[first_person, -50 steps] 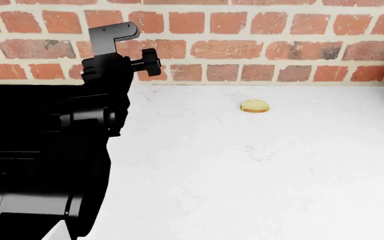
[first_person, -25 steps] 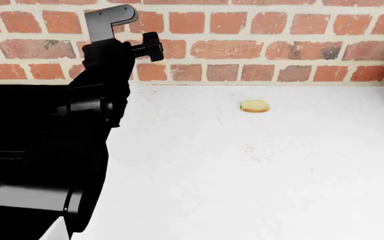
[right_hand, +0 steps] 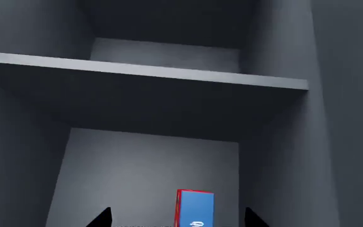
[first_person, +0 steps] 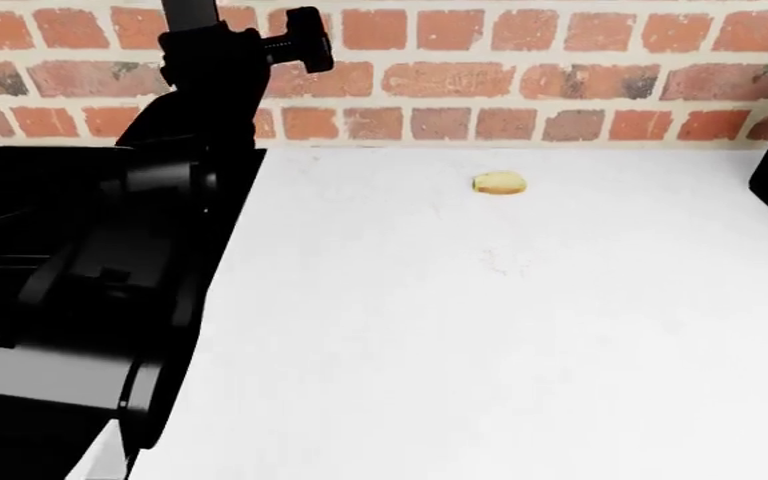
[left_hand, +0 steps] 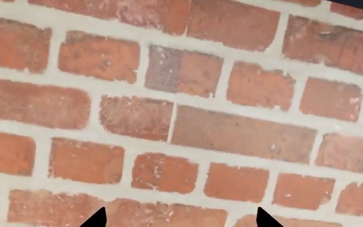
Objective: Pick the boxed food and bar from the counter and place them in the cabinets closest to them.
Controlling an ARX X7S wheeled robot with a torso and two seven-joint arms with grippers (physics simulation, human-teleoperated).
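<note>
Your head view is mostly white counter under the brick wall. Your left gripper faces brick, tips spread, holding nothing. Your right gripper — spread — looks into the grey cabinet where the boxed food stands between the tips; contact unclear. A tan lump lies by the wall.

Glossy black arm, knurled side knob

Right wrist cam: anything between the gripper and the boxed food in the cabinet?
Nothing. In the right wrist view the boxed food stands inside the cabinet between the right gripper's fingertips, with only bare grey cabinet interior around it.
</note>
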